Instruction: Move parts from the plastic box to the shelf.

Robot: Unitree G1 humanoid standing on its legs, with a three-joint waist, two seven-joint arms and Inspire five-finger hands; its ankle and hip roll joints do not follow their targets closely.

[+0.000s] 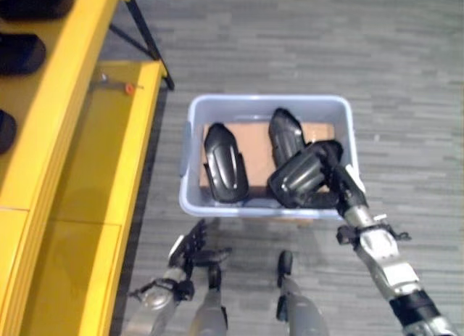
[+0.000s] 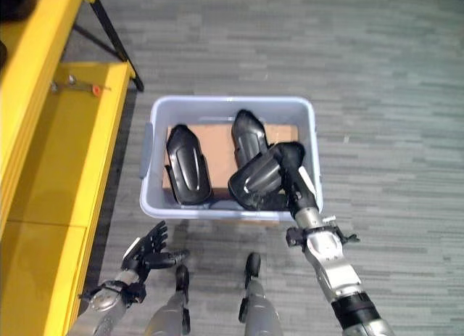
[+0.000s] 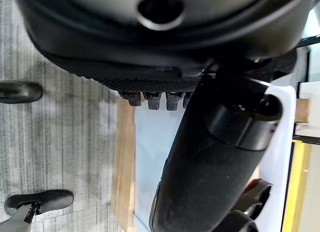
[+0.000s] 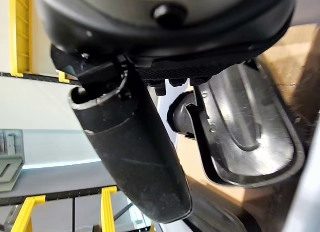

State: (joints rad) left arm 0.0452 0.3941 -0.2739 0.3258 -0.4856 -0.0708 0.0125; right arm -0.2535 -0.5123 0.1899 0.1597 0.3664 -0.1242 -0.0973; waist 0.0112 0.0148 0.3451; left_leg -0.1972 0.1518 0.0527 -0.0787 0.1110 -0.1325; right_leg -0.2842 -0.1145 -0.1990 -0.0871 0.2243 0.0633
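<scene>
Right hand [image 1: 335,162] is open by a black curved plastic part [image 1: 297,178] at the near right of the pale blue plastic box [image 1: 194,125], left hand [image 1: 190,243] hanging open near the yellow shelf [image 1: 109,169].

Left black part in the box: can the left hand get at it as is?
Probably yes: the left hand hangs open just outside the box, nothing covers the left black part, though it must clear the wall.

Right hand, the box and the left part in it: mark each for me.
Right hand [image 2: 293,178], right eye view, on the back of the hand, by a part.
Box [image 1: 270,103], left eye view, on its far rim.
Left part [image 1: 224,164], left eye view, on its middle.
</scene>
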